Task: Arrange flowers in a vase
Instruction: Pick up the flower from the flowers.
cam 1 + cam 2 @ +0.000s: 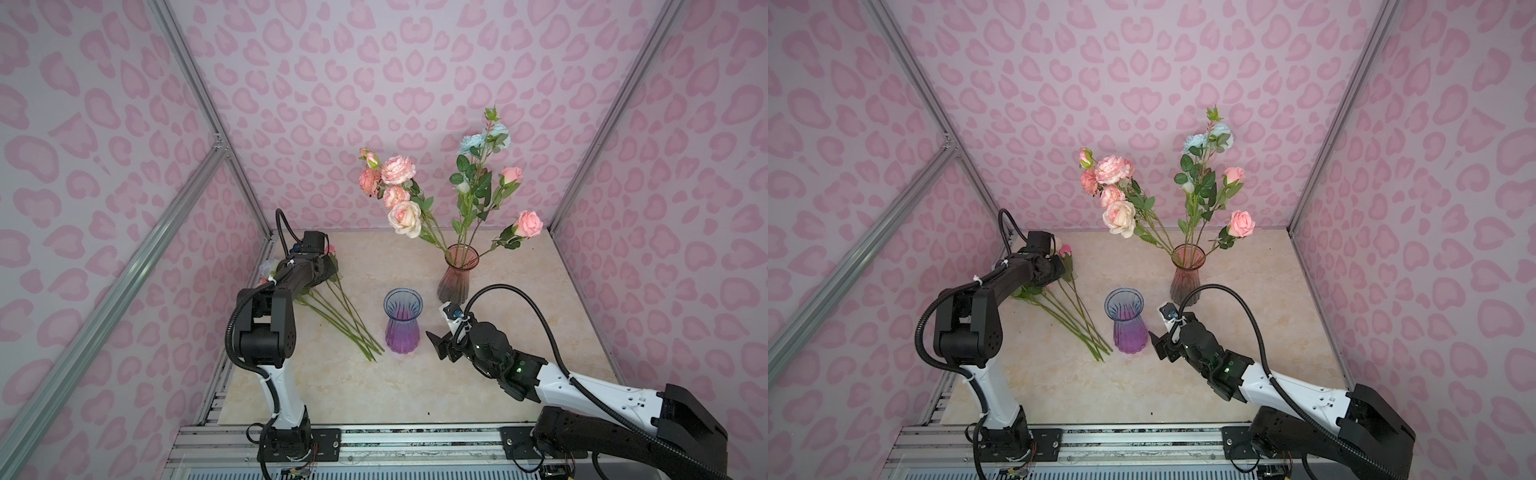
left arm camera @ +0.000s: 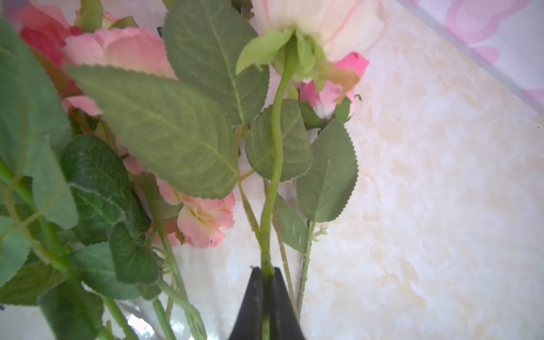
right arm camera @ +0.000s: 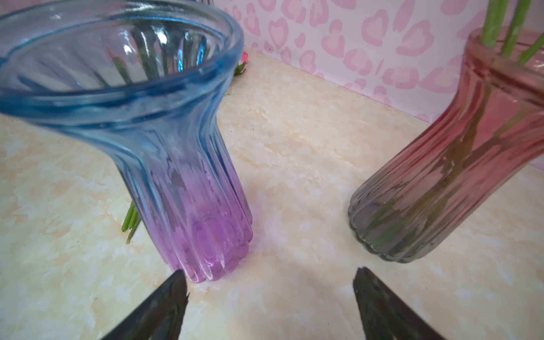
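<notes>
Since the left gripper [image 2: 266, 269] has its jaws pinched tight on the pale green stem [image 2: 276, 147] of a cream rose [image 2: 323, 20], I'd say the step in hand is lifting that one flower clear of the loose flowers [image 2: 203, 217]. Doing it well means rising slowly and straight so its leaves don't drag the neighbours along, then tipping the cut end down toward a vase mouth. From the left wrist camera the stem runs straight out from between the fingertips to the bloom, with pink blooms and broad leaves crowding beside it on the marbled tabletop [image 2: 426, 176]. From the right wrist camera the right gripper [image 3: 270, 279] stands wide and empty, low over the tabletop. The blue-and-purple vase [image 3: 188, 176] is just beside one fingertip, and the red vase [image 3: 441, 176], stems already in it, is farther off on the other side. In both top views the loose flowers [image 1: 345, 320] lie by the tabletop's far left corner, under the left arm, their cut ends reaching toward the empty blue-and-purple vase [image 1: 402, 324] near the middle. The red vase [image 1: 455, 274] sits behind it, toward the far edge.
</notes>
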Available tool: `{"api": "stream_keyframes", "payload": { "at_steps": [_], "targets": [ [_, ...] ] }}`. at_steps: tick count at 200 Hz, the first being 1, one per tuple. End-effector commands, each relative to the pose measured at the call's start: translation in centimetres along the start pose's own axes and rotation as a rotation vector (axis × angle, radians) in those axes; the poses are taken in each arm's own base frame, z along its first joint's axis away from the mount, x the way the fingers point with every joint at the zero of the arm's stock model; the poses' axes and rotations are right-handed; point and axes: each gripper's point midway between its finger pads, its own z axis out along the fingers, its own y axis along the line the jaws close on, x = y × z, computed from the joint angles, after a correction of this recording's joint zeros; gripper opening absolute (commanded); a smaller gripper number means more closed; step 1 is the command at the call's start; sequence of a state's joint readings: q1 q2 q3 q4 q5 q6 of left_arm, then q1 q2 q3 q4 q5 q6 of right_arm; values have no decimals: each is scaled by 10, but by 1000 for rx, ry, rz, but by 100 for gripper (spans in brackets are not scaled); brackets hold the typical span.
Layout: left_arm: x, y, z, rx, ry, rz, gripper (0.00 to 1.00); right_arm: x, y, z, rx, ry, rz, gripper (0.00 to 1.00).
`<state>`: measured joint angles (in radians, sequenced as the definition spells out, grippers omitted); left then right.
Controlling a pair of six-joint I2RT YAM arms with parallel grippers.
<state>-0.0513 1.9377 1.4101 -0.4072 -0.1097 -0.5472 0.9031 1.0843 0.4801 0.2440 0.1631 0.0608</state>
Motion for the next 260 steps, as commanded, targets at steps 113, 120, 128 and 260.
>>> {"api": "stream_keyframes", "payload": {
  "at_steps": [113, 120, 128, 260],
  "targets": [
    [-48, -12, -182, 179, -295, 137, 3, -10, -3, -9, 3, -53, 21, 90],
    [-50, -15, -199, 213, -329, 157, 3, -12, -4, -11, 4, -58, 24, 90],
    [-54, -17, -224, 251, -383, 170, 3, -14, -5, -12, 8, -67, 30, 90],
    [-11, -32, -538, 1023, -1073, 232, 3, -24, -26, -21, 114, -135, 125, 90]
  ]
}}
